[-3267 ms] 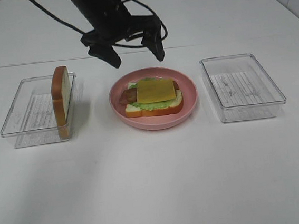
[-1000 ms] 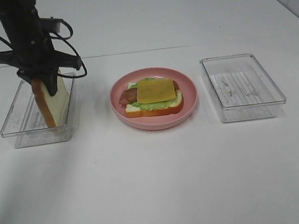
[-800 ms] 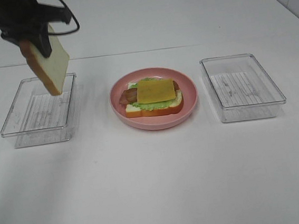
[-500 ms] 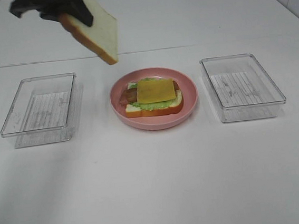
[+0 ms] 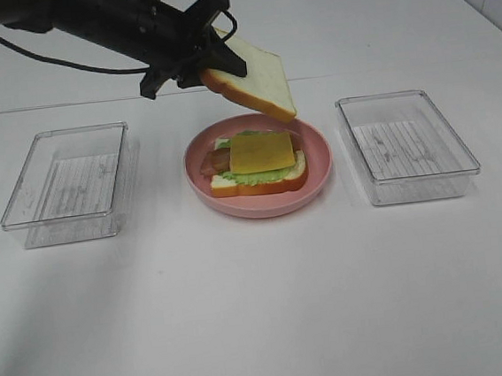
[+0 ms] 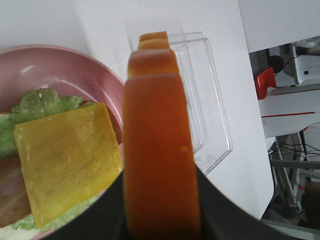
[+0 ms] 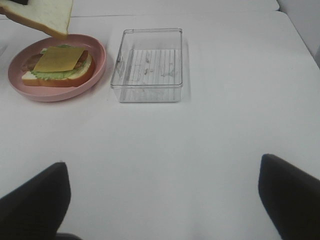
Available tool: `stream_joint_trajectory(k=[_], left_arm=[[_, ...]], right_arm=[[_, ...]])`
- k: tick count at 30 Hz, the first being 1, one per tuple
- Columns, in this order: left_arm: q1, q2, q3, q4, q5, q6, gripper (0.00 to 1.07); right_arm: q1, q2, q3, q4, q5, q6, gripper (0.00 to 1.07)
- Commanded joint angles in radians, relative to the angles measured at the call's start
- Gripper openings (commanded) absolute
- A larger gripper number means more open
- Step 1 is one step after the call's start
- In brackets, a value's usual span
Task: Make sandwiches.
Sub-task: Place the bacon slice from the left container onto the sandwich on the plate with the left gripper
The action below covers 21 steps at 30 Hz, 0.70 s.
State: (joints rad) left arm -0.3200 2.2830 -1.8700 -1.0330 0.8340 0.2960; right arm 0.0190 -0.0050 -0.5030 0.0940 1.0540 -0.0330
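The left gripper (image 5: 208,68) clamps a bread slice (image 5: 254,79) above the pink plate (image 5: 320,168), tilted, its free end sloping down toward the right tray (image 5: 407,144). On the plate lies the open sandwich (image 5: 257,162), cheese up, long axis toward that tray. The right gripper (image 7: 162,200) stands wide, holding nothing.

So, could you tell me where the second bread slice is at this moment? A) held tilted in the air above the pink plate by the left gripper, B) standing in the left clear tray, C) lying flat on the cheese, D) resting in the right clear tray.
A: the left gripper holds the bread slice tilted in the air above the pink plate, clear of the cheese.
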Motion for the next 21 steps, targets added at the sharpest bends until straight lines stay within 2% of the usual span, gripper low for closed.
stream_joint_trajectory(k=[1, 21], left_arm=[[-0.019, 0.043, 0.000, -0.049, -0.017, 0.012, 0.00], [-0.037, 0.129, -0.001, -0.030, -0.023, 0.002, 0.00]], right_arm=[[-0.003, -0.022, 0.002, 0.002, -0.004, -0.007, 0.98], [-0.003, -0.022, 0.002, 0.002, -0.004, -0.007, 0.98]])
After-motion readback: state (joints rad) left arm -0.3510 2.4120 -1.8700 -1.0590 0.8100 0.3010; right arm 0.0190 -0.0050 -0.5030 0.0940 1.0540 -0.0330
